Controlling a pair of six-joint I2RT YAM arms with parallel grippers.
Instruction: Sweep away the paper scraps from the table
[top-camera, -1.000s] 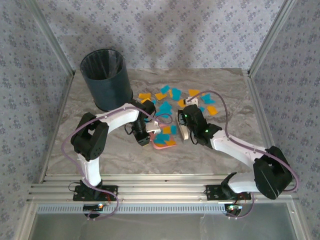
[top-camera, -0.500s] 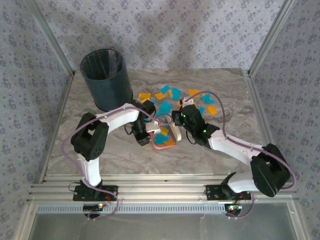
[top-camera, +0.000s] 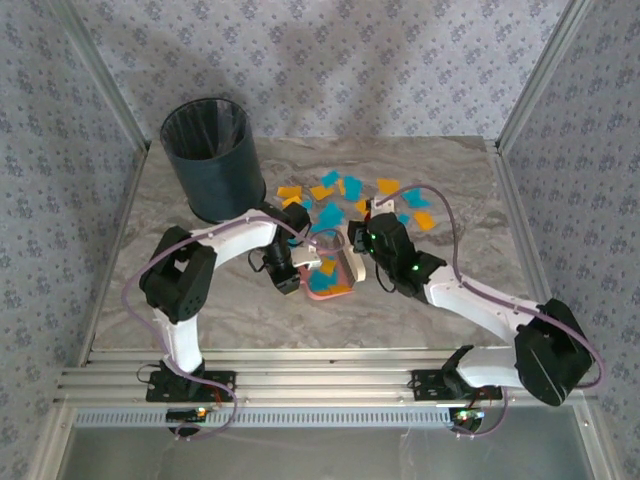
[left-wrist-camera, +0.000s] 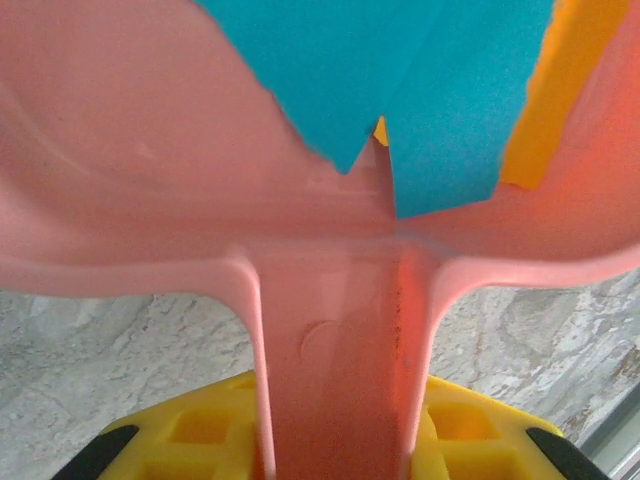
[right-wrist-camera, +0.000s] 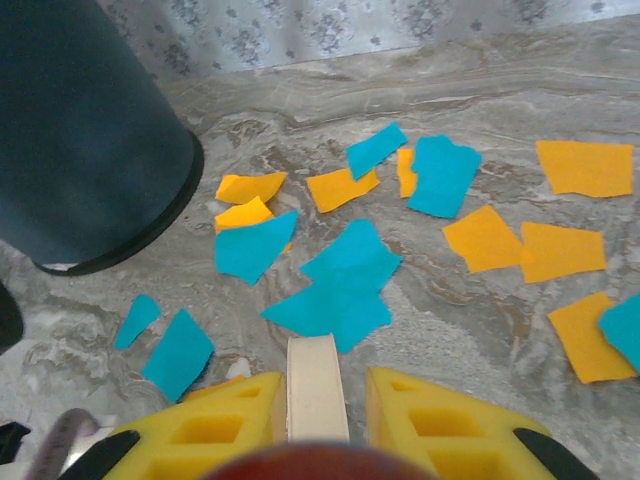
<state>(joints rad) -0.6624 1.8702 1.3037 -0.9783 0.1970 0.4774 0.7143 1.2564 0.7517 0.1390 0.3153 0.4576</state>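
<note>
Paper scraps (top-camera: 352, 185), orange-yellow and teal-blue, lie strewn across the far middle of the marbled table (top-camera: 470, 200), from just beside the dark round bin (top-camera: 212, 160) at the far left out toward the right. Most sit flat and apart, though a few teal pieces overlap near the centre. Nearer the arms, several more rest inside a pink dustpan (top-camera: 330, 290) that lies on the tabletop just in front of the main scatter.

The left gripper (top-camera: 292, 268) reaches in from the left and is pinched on the dustpan's handle. Seen from the left wrist, its yellow fingers (left-wrist-camera: 190, 440) flank the pink stem on both sides, and large teal pieces and an orange one fill the pan beyond.

The right gripper (top-camera: 360, 252) comes in from the right and stands at the dustpan's right edge. Seen from the right wrist, it is clamped on a narrow cream handle (right-wrist-camera: 317, 385) that points out toward the loose scraps. This is possibly a small brush, though its working end cannot be made out. From above, both grippers sit close together over the dustpan, the right one at the near edge of the scatter.
</note>
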